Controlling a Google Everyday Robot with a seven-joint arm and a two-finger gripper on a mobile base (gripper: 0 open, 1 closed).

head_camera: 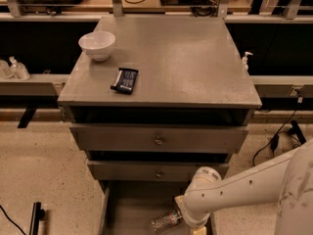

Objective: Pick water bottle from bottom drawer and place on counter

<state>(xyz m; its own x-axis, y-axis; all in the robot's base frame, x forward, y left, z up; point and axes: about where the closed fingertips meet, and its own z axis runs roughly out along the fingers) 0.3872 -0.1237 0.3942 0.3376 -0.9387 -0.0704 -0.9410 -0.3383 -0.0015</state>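
The water bottle (164, 221) is clear and crinkled and lies on its side in the open bottom drawer (128, 205), a plain grey tray below the two knobbed drawers. My gripper (189, 220) hangs from the white arm that reaches in from the right. It is down in the drawer at the bottle's right end, touching or almost touching it. The bottle's cap end is hidden behind the wrist. The counter (181, 62) is the wide grey top of the cabinet above.
A white bowl (97, 44) and a dark flat packet (124, 80) sit on the counter's left side. A small white pump bottle (245, 60) stands by its right edge. The two upper drawers (159, 140) are slightly open. Cables lie on the floor (39, 170) at the right.
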